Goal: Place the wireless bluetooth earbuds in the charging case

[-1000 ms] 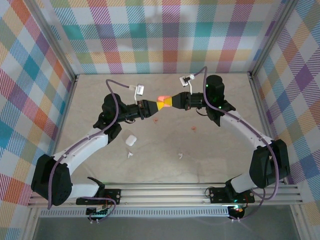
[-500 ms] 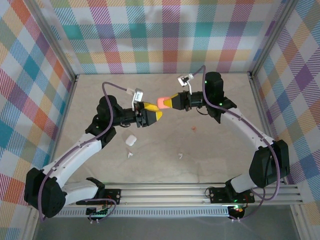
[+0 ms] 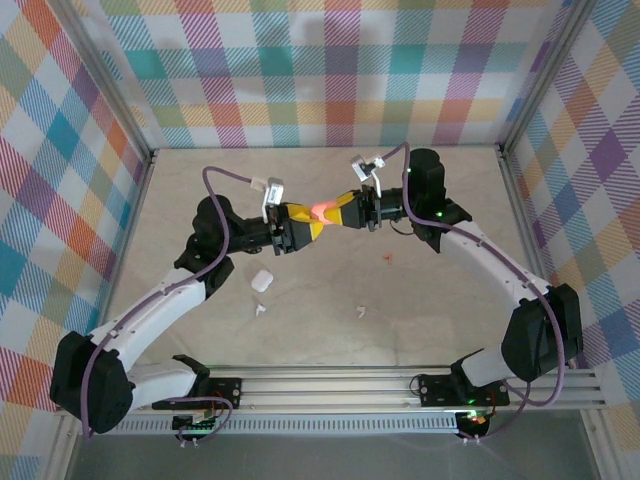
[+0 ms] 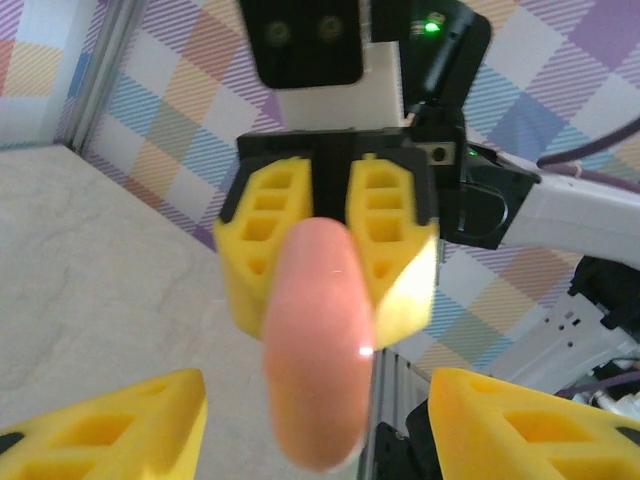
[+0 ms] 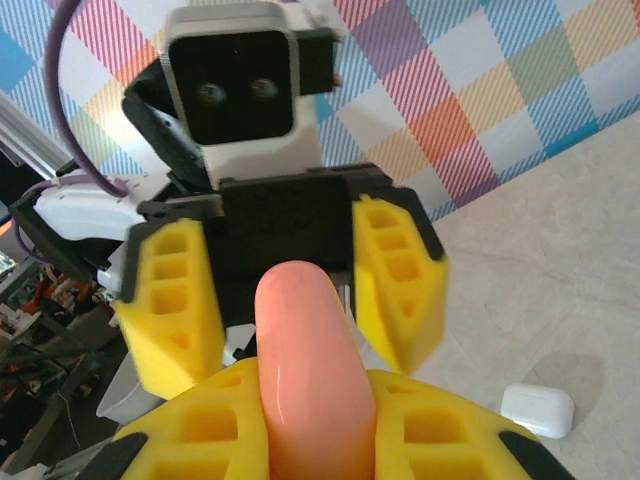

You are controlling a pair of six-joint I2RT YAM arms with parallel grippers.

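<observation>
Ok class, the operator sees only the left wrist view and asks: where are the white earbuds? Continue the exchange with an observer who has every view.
Observer: One white earbud lies on the table, left of centre, toward the near edge.
Operator: And the other?
Observer: A second white earbud lies to its right, well apart.
Operator: Any case besides this pink case?
Observer: A white case sits just beyond the first earbud, not touching it.
</observation>
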